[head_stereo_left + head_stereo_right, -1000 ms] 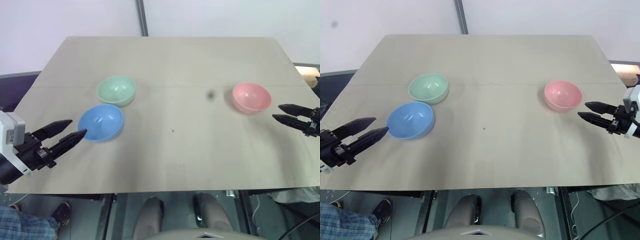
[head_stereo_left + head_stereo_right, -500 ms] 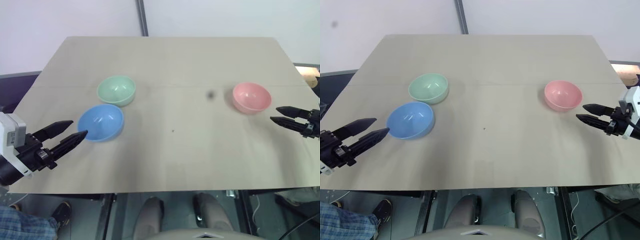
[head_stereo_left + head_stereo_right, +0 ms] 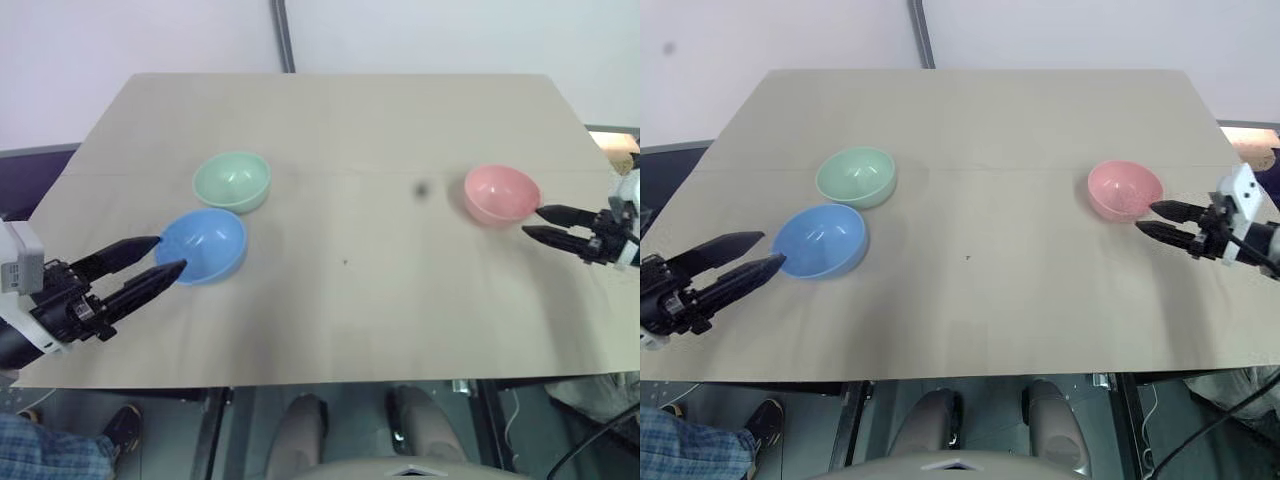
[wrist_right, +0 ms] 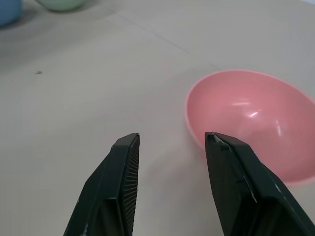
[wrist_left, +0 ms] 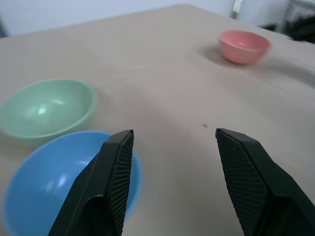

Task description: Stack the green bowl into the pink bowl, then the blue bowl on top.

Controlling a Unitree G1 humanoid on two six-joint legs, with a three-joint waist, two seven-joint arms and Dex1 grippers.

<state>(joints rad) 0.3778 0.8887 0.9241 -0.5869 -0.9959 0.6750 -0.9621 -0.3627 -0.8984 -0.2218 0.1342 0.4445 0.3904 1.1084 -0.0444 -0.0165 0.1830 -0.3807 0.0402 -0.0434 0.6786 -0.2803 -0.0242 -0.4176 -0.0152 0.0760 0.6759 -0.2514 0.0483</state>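
Left gripper (image 3: 165,254) reaches in well above the table, jaws wide and empty, tips at the blue bowl (image 3: 203,245). The green bowl (image 3: 232,181) sits just behind. Right gripper (image 3: 1148,218), also spread and empty, points at the pink bowl (image 3: 1123,190); whether it touches the rim is unclear. Both arms are cut off at the frame edges.

The green bowl (image 3: 232,181) is a pale mint green, plain, with soft white glints on its inner wall. The blue bowl (image 3: 203,245) is sky blue, also plain and unpatterned. The pink bowl (image 3: 501,194) is salmon pink, smooth, with small white highlights inside. All 3 sit on a desk (image 3: 340,130) of light beige-tan, with a thin darker seam line running across it and a tiny dark speck near its middle. The left tool (image 3: 166,255) has 2 black fingers with finely cross-hatched inner pads (image 5: 120,169). The right tool (image 3: 1146,218) is black too, with a white block behind its fingers.
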